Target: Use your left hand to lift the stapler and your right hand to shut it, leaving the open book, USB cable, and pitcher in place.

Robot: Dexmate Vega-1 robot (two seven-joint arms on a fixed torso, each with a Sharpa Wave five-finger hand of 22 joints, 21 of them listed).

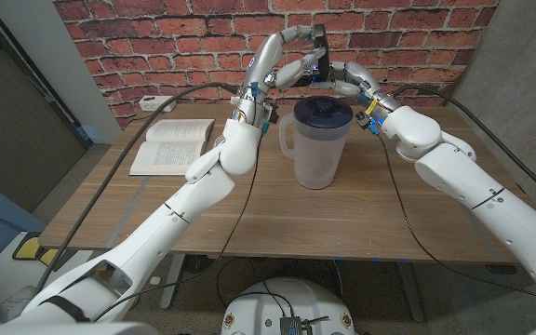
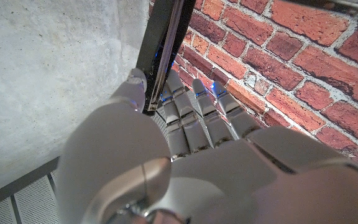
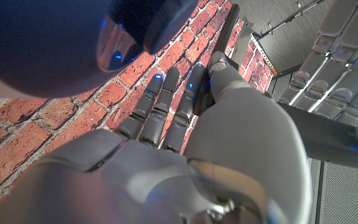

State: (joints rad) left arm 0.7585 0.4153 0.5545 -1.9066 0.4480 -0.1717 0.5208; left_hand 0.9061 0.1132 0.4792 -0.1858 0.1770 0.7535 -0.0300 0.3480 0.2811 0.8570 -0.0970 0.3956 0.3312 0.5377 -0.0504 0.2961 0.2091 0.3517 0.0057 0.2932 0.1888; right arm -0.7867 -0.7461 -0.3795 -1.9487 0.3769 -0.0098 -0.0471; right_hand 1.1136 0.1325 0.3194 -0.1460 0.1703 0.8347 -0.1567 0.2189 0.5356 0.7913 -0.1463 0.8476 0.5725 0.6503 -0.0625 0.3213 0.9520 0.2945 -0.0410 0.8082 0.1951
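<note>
You've got the stapler [image 1: 319, 43] up in the air at the far side, right above the pitcher [image 1: 318, 141], with your left hand [image 1: 287, 58] pinching it between thumb and fingers and your right hand [image 1: 344, 78] closing thumb and fingers on it from the right. Press unevenly and it could twist out and drop onto the lid. Coming down, watch the pitcher and the open book [image 1: 173, 144] far left.

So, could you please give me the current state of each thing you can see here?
Stapler: lifted above the pitcher, held between both hands.
Left hand: gripping the stapler.
Right hand: fingers on the stapler.
Pitcher: upright on the table, lid on.
Book: lying open.
</note>
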